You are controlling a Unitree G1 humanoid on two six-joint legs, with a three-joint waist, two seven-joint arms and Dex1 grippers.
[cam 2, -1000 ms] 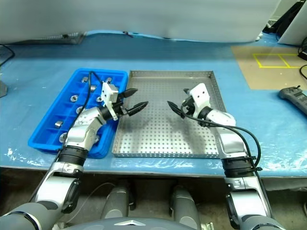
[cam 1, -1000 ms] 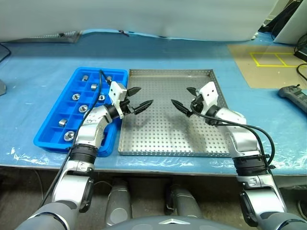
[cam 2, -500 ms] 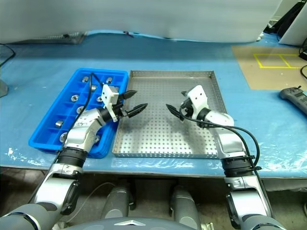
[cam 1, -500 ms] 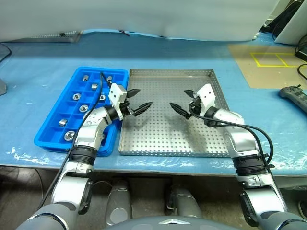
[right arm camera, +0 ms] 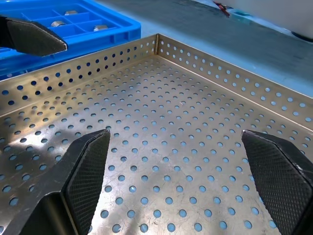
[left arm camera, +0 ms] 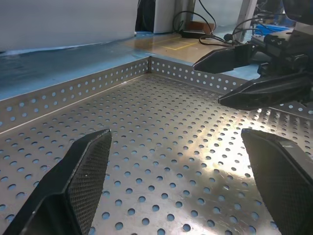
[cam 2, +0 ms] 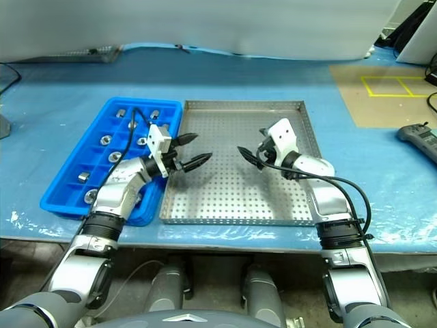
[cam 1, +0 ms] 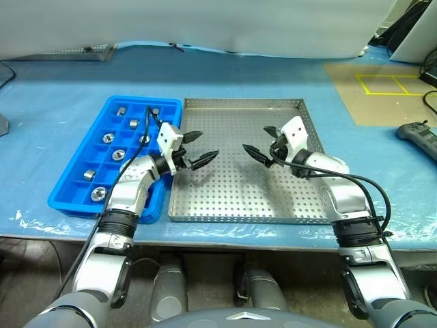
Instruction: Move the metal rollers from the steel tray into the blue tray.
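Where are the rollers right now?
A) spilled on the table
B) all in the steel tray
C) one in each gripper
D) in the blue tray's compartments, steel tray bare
D: the rollers sit in compartments of the blue tray, the steel tray shows only its perforated floor, and both grippers, left and right, hover over it with jaws open and nothing between them.

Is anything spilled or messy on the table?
Nothing looks spilled. The metal rollers sit tidily in the blue tray's little compartments, and the steel tray lies flat with none left on its holey floor. The left gripper and right gripper hang open above it, holding nothing.
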